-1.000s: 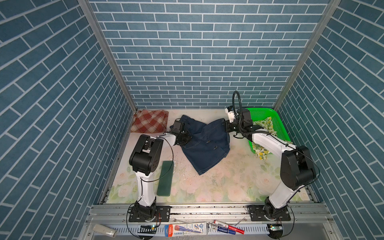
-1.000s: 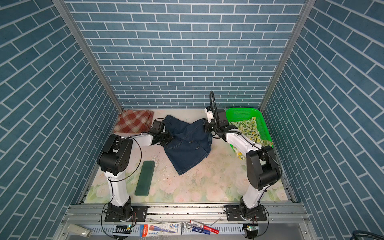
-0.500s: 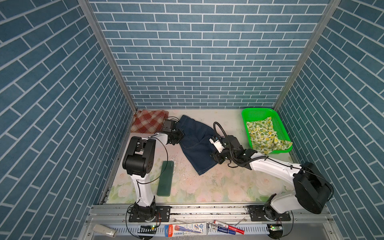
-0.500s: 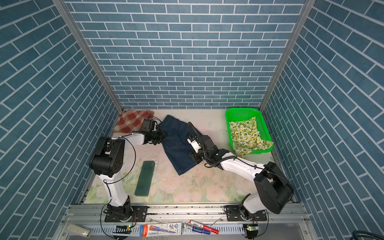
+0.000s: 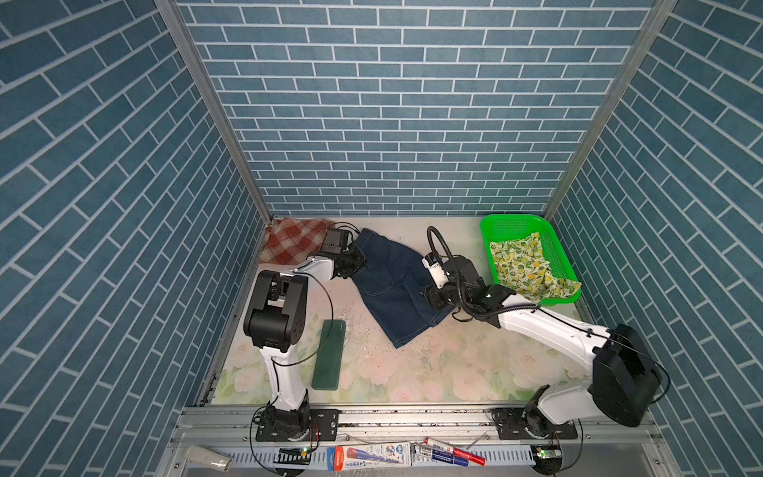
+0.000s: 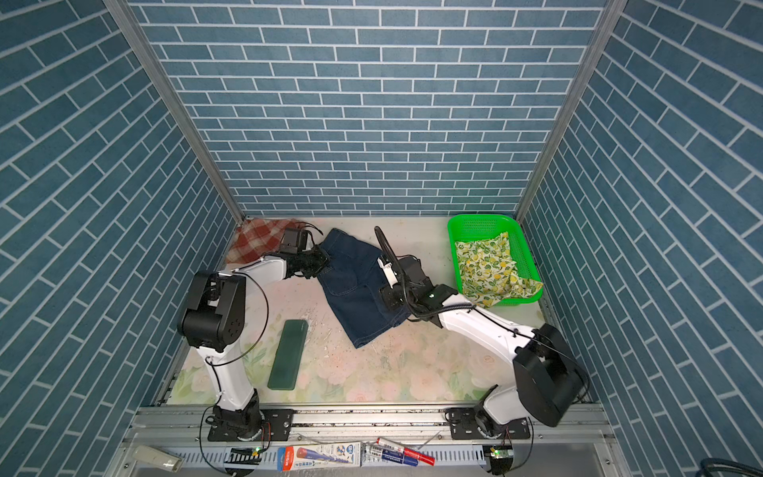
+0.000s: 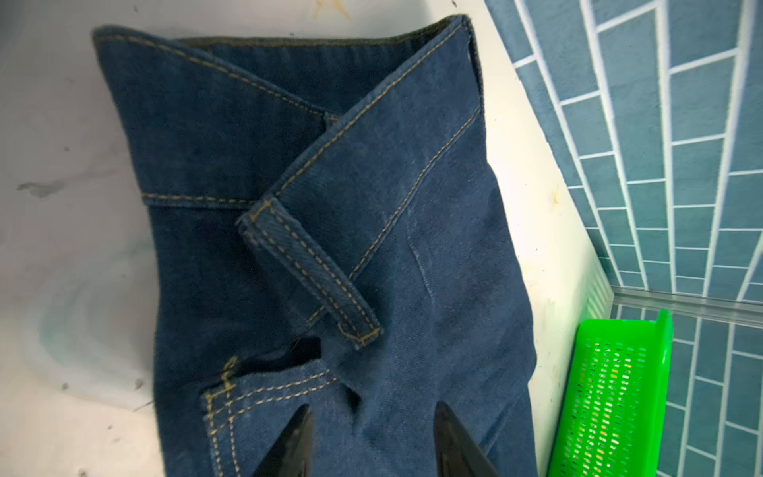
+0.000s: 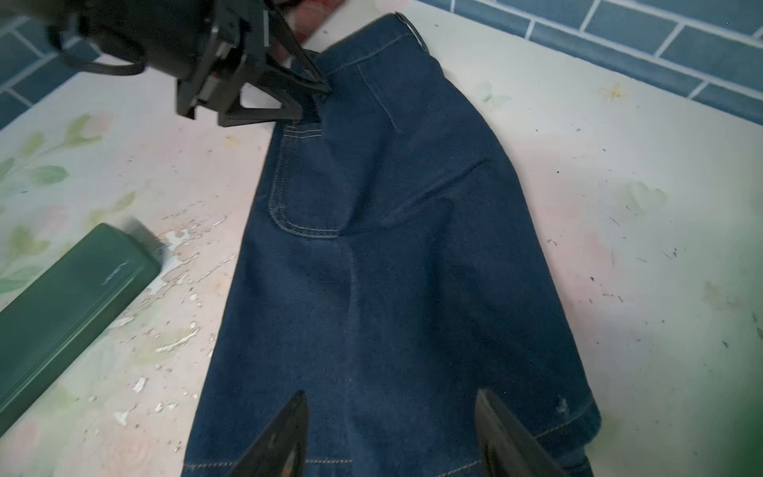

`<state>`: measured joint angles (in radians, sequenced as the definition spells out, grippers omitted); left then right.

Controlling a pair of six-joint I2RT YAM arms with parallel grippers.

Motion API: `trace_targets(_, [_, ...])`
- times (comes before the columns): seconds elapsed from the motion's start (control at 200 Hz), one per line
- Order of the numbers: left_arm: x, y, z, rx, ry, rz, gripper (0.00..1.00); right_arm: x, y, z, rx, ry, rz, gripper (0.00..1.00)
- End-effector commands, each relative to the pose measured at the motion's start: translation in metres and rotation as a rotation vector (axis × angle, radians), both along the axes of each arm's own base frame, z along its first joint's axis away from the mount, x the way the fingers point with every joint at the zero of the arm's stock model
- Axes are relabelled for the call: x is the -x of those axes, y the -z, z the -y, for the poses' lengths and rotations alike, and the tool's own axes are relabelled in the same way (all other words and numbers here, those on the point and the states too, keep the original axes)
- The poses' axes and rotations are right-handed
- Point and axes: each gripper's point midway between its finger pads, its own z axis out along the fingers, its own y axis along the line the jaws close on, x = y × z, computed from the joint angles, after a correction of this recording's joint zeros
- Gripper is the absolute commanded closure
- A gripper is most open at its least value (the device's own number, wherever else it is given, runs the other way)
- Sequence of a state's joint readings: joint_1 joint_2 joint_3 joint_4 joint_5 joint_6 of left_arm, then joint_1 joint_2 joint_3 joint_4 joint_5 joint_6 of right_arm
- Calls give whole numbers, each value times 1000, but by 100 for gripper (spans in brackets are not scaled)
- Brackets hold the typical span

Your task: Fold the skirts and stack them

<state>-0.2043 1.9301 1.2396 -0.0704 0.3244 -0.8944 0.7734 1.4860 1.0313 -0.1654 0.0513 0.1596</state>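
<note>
**Operator:** Where does it stand?

**Spotter:** On your tabletop (image 5: 454, 363), the denim skirt (image 5: 396, 285) lies mid-far and looks halved lengthwise. The plaid skirt (image 5: 295, 243) sits far left.

**Operator:** Grips?

**Spotter:** Your left end effector (image 7: 371, 417) at the waistband and your right end effector (image 8: 392, 409) over the hem both gape empty. Pinch every layer, then carry hem to waistband squarely.
</note>
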Motion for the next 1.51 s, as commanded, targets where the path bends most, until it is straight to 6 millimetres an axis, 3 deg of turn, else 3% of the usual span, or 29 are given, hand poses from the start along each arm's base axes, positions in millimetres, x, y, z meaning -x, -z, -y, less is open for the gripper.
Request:
trace_targets(0.0, [12, 17, 1, -49, 31, -45, 53, -17, -10, 4, 15, 112, -33, 36])
trace_targets(0.165, [32, 26, 17, -81, 90, -61, 58, -35, 5, 3, 28, 194, -126, 36])
trace_targets(0.395, [71, 44, 41, -131, 169, -87, 62, -55, 47, -3, -1, 280, -257, 36])
trace_targets(0.615, [100, 69, 61, -112, 196, -132, 64, -86, 82, -2, -33, 322, -309, 36])
trace_targets(0.765, [117, 76, 88, -103, 237, -145, 66, -105, 109, 3, -28, 346, -360, 36])
trace_targets(0.95, [139, 84, 127, -66, 291, -163, 67, -139, 124, 9, -40, 361, -345, 36])
trace_targets(1.09, [149, 84, 155, -14, 317, -163, 68, -175, 110, 12, -80, 351, -280, 35])
trace_targets(1.18, [148, 73, 172, 9, 354, -147, 66, -201, 83, 20, -148, 365, -227, 34])
trace_targets(1.26, [145, 61, 180, 35, 370, -118, 62, -212, 59, 24, -196, 345, -194, 33])
trace_targets(1.375, [141, 35, 181, 28, 399, -60, 52, -215, 20, 38, -207, 336, -124, 31])
trace_targets(1.5, [140, 7, 168, -6, 409, -3, 45, -200, -6, 56, -196, 356, -90, 30])
